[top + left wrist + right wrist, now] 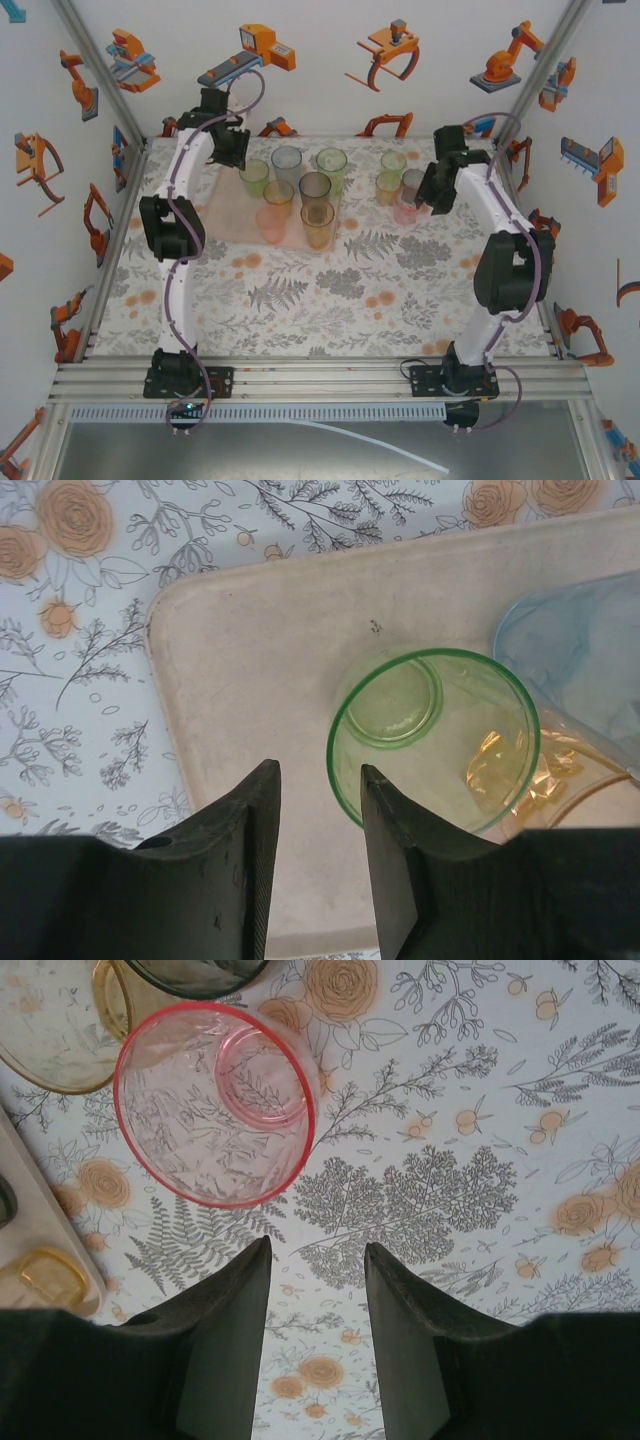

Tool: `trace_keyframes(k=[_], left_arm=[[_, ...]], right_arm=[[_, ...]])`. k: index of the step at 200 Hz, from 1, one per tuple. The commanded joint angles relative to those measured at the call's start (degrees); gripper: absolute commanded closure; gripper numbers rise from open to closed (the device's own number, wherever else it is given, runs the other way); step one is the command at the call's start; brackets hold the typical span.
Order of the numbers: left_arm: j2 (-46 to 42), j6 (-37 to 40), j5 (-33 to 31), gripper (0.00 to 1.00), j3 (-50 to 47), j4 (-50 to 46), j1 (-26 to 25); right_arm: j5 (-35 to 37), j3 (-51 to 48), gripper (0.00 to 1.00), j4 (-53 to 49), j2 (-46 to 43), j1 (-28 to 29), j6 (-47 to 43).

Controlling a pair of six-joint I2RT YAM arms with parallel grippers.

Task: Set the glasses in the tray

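Glasses (315, 188) translucent, tapered, tinted, tray (260, 680) pale pink, flat, round-cornered

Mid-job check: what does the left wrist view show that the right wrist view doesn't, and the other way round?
Left wrist, not right wrist: a green tumbler upright on the tray, a blue tumbler beside it. Right wrist, not left wrist: a pink tumbler standing on the floral tablecloth, off the tray. Both: tray, tablecloth, and an open, empty gripper, namely the left gripper in one and the right gripper in the other.
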Motion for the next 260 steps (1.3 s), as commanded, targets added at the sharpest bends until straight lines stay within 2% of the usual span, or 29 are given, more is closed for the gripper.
trace_keyframes(k=[1, 68, 94, 105, 170, 234, 237, 241, 260], left_arm=[[-4.76, 0.11, 1.36, 0.60, -0.32, -1.75, 0.39], [-12.09, -1.24, 1.87, 0.59, -2.41, -4.02, 0.48], [-16.73, -2.29, 3.14, 0.58, -5.23, -4.40, 0.39], [-18.47, -2.64, 2.45, 0.55, -6.47, -4.57, 0.18], [-27.33, -3.35, 5.78, 0.54, -10.86, -7.38, -0.78], [-34.51, -1.51, 9.33, 0.54, -14.64, -9.65, -2.37], [-34.91, -1.42, 9.42, 0.52, -14.89, -9.71, -2.37], [-35.39, -1.31, 9.39, 0.45, -15.10, -9.88, -2.41], [-38.34, -0.98, 10.25, 0.32, -17.72, -9.82, -2.47]], right_arm=[[0.49, 3.04, 0.57, 1.57, 2.15, -0.37, -1.87], [1.70, 9.20, 0.60, 0.61, 10.81, -1.03, -3.15], [1.83, 10.04, 0.66, 0.42, 12.78, -1.08, -3.57], [1.83, 10.20, 0.69, 0.34, 13.00, -1.08, -3.67], [2.53, 10.13, 0.88, -1.18, 12.06, -1.08, -5.23], [2.75, 9.11, 0.98, -2.97, 9.73, -1.07, -7.19], [2.79, 9.08, 0.98, -3.13, 9.52, -1.08, -7.17], [2.80, 9.00, 0.98, -3.27, 9.14, -1.08, -7.25], [2.67, 8.26, 1.00, -3.93, 7.24, -0.91, -7.56]])
